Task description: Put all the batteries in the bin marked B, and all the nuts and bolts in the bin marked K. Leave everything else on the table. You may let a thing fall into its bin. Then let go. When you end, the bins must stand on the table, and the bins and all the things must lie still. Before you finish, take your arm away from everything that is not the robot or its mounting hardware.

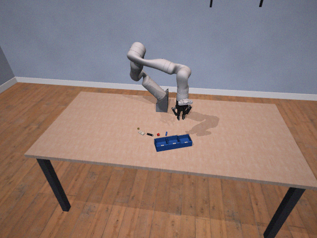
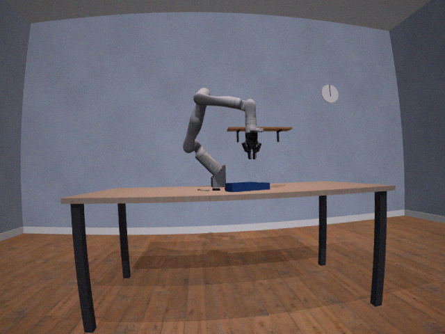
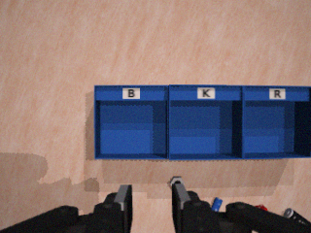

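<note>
A blue row of three open bins (image 1: 173, 147) (image 2: 247, 186) stands on the table (image 1: 102, 123), with labels B (image 3: 131, 93), K (image 3: 206, 93) and R (image 3: 277, 93). All three look empty in the wrist view. My gripper (image 1: 181, 118) (image 2: 252, 157) (image 3: 152, 199) hangs high above the table, just behind the bins, fingers partly apart with nothing between them. From behind the left end of the bins out to the left lie, in a row, a small blue piece (image 1: 166, 133) (image 3: 217, 203), a red piece (image 1: 158, 134) (image 3: 262, 208), a black battery (image 1: 149, 134) (image 3: 292, 214), a white flat piece (image 1: 141, 132) and a yellowish nut (image 1: 138, 128).
The arm's grey base (image 1: 162, 103) (image 2: 217, 178) stands at the back of the table, behind the small things. A wooden shelf (image 2: 280, 128) hangs on the far wall.
</note>
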`<state>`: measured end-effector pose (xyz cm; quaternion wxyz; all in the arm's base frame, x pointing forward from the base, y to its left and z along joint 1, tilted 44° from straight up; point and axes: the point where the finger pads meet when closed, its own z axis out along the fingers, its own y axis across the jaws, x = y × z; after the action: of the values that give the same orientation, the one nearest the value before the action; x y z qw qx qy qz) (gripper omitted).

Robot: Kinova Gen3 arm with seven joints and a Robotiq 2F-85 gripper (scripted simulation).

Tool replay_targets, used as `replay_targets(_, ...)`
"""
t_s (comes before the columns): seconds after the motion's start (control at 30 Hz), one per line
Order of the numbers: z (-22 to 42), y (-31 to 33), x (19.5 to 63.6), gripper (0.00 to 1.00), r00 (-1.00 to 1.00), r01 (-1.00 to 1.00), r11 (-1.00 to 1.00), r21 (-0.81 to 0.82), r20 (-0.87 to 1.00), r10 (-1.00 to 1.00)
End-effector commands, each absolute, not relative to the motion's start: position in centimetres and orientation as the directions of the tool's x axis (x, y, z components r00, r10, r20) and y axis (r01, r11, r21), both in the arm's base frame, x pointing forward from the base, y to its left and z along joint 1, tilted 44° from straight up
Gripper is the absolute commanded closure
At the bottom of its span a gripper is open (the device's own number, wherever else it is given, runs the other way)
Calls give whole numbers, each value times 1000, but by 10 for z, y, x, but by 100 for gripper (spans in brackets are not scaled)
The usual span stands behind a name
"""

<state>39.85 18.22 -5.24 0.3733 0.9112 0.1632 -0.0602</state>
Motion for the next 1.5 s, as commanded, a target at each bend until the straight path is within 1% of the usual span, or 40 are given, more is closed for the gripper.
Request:
replay_targets(0.0,-33,160,396,69,942,334,-673,659,-224,249)
replay_targets(0.07,-26,145,392,69,942,334,-673,659,-224,249)
replay_targets(0.13,-26,145,392,69,942,334,-673,659,-224,249)
replay_targets(0.63,22,35,360,69,942,334,-673,660,-224,248)
replay_targets(0.7,22,35,360,69,942,334,-673,660,-224,248)
replay_targets(1.2,71,-76,327,69,942,334,-673,660,-224,248)
replay_targets(1.27,71,-76,327,69,942,334,-673,660,-224,248)
replay_targets(1.47,91,-120,315,69,942,334,-673,660,-224,248)
